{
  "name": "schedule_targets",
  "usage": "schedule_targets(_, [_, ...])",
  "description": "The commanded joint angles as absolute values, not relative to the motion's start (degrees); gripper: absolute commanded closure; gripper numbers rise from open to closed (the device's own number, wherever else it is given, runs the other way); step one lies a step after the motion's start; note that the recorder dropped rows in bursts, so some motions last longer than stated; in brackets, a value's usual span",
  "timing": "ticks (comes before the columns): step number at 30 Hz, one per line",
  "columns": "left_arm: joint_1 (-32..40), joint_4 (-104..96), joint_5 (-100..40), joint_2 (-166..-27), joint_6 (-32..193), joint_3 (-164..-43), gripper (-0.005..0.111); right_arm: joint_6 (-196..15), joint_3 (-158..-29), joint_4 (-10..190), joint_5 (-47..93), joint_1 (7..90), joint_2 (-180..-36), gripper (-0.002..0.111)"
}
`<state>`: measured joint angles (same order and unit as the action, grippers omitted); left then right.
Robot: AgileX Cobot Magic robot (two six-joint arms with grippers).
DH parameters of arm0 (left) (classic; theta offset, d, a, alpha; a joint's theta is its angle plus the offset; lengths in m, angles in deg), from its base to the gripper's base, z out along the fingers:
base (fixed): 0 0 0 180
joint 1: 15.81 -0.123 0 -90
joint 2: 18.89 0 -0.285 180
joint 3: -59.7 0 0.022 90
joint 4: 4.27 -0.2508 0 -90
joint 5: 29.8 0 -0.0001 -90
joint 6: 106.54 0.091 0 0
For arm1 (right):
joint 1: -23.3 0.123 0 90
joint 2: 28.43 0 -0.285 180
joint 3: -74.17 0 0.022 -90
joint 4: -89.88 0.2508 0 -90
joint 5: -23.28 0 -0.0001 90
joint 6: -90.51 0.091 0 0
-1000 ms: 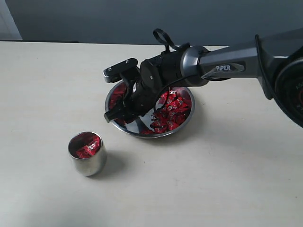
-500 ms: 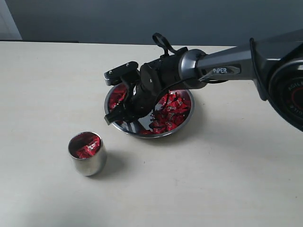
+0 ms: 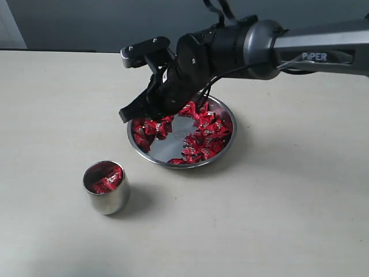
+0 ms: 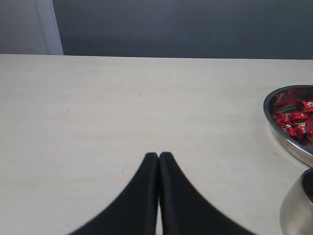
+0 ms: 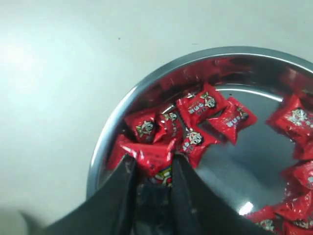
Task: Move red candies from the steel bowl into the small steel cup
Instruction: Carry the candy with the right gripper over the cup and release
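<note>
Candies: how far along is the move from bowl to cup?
Done: a few candies sit in the cup. In hand: the right gripper is shut on one candy over the bowl. Left: carrying it to the cup, then the many candies lying in the bowl.

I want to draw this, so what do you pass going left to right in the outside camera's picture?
Cup → bowl → arm's grey tube. I skip the gripper pinching a candy, because it overlaps the bowl.
</note>
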<state>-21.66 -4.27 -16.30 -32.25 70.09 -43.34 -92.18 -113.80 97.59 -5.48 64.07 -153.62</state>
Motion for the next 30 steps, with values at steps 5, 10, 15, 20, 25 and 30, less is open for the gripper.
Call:
schedule_targets(5, [-21.37, -4.27, -16.43, -31.98, 69.96, -43.08, 0.106, -96.36, -114.12, 103.63, -13.85, 67.31, -147.86, 0.109])
schedule_targets(10, [-21.37, -4.27, -16.43, -31.98, 69.96, -43.08, 0.106, -100.63, -114.01, 106.76, -16.61, 72.27, -147.61, 0.109])
schedule_targets(15, [-21.37, -4.27, -16.43, -31.98, 69.96, -43.08, 0.106, -101.66, -114.01, 106.88, -17.04, 76.62, -147.61, 0.109])
schedule_targets(20, [-21.37, -4.27, -16.43, -31.98, 69.96, -43.08, 0.106, -101.66, -114.01, 106.88, -18.82, 77.6, -147.61, 0.109])
schedule_targets(25, [-21.37, -4.27, -16.43, -31.98, 69.96, -43.08, 0.106, -101.79, -114.01, 105.64, -21.16, 77.6, -147.84, 0.109])
schedule_targets(30, [-21.37, -4.27, -16.43, -31.98, 69.96, -43.08, 0.106, -102.91, -114.01, 105.54, -20.24, 77.6, -147.84, 0.088])
